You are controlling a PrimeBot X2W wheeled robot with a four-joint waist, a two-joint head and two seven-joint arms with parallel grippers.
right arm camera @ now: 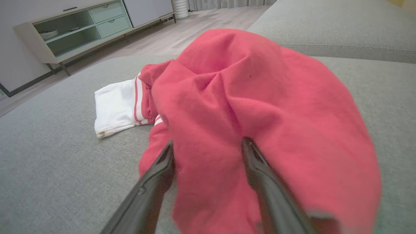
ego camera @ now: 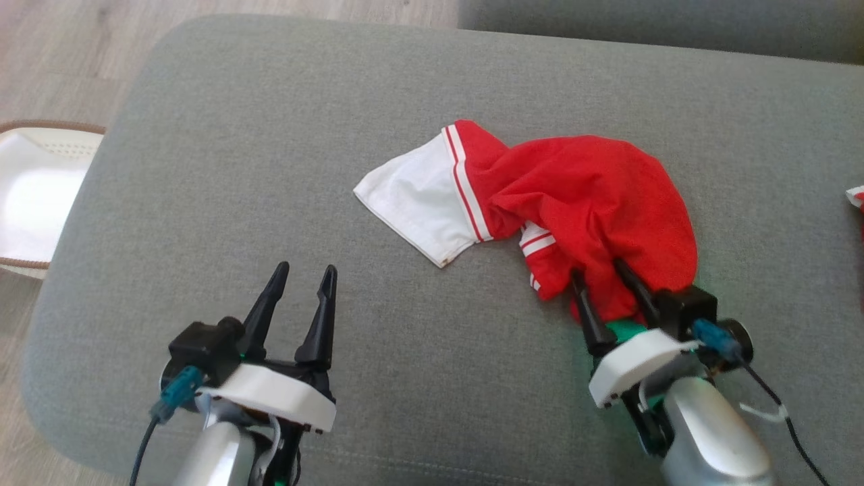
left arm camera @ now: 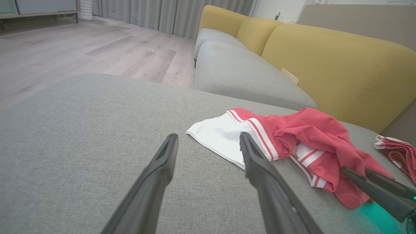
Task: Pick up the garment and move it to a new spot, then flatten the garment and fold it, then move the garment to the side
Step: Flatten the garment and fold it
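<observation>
Floorboards [ego camera: 54, 54] of pale wood run past the left edge of the grey cushion [ego camera: 270, 135], and a white basket [ego camera: 34, 196] with a brown rim stands on them just beside that edge. Near the cushion's front edge, left of centre, the left gripper [ego camera: 306, 267] hovers with its two dark fingers spread wide and nothing between them, its tips aimed toward the cushion's far edge. Right of it, around the middle of the cushion, lies the garment [ego camera: 574, 196]: a flat white panel with a red-and-white striped band points toward the left edge, while the red bulk is bunched in a rumpled mound toward the right. The right gripper [ego camera: 597, 268] is at the mound's near side, close to the front edge; its fingers stand well apart, pushed into the red cloth, with a fold between them that is not pinched. At the cushion's right edge a second scrap of red-and-white cloth [ego camera: 856, 197] lies well apart from the garment. Beyond it, in the left wrist view, rises a yellow sofa back [left arm camera: 341, 65].
</observation>
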